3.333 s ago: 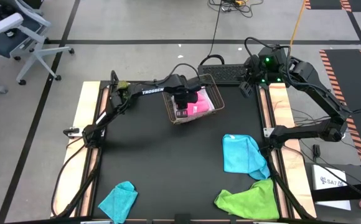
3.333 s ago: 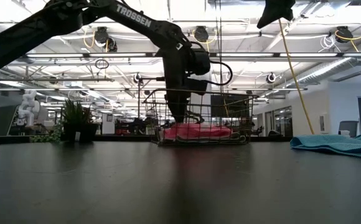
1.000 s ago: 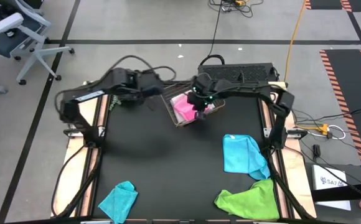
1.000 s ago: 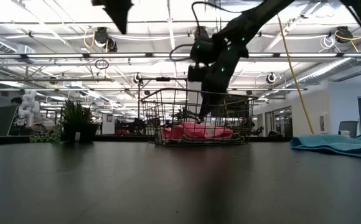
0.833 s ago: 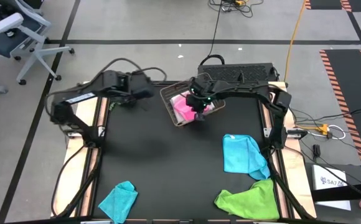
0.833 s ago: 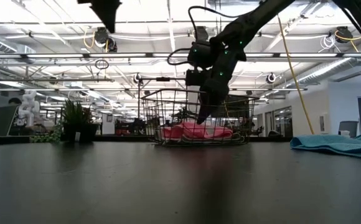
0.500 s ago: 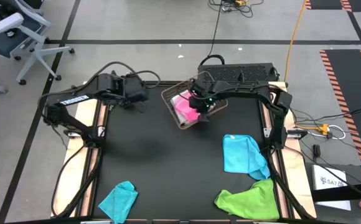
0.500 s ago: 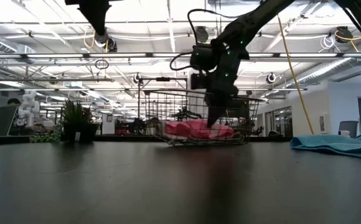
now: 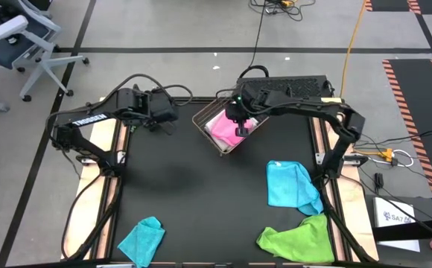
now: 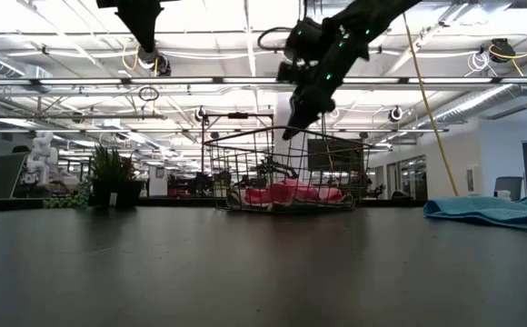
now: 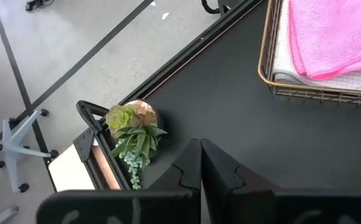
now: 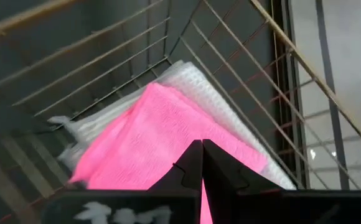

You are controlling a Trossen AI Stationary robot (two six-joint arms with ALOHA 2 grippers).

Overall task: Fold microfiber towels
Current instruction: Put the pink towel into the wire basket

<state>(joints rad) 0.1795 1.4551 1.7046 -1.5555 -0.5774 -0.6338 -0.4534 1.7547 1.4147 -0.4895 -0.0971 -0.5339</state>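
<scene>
A wire basket (image 9: 203,126) stands at the table's far middle. In it a folded hot pink towel (image 9: 221,128) lies on a white towel (image 12: 196,79). My right gripper (image 10: 288,133) is shut and hangs just above the basket's rim, over the pink towel (image 12: 149,134), pointing down at a slant. My left gripper (image 11: 200,163) is shut and empty, high over the far left of the table (image 9: 168,123). A sky blue towel (image 9: 289,184), a lime green towel (image 9: 298,238) and a teal towel (image 9: 143,238) lie crumpled on the mat.
A small green plant (image 11: 132,132) stands at the table's far left edge, beside my left gripper. A large black mesh-like object stands beyond the far edge. The black mat's middle (image 9: 201,201) is bare.
My right gripper has risen out of the basket, rolling its wrist, and now hangs above the rim. The basket tipped and turned a little on the table, and now sits flat again. My left gripper has drawn back toward the table's left edge and then stopped.
</scene>
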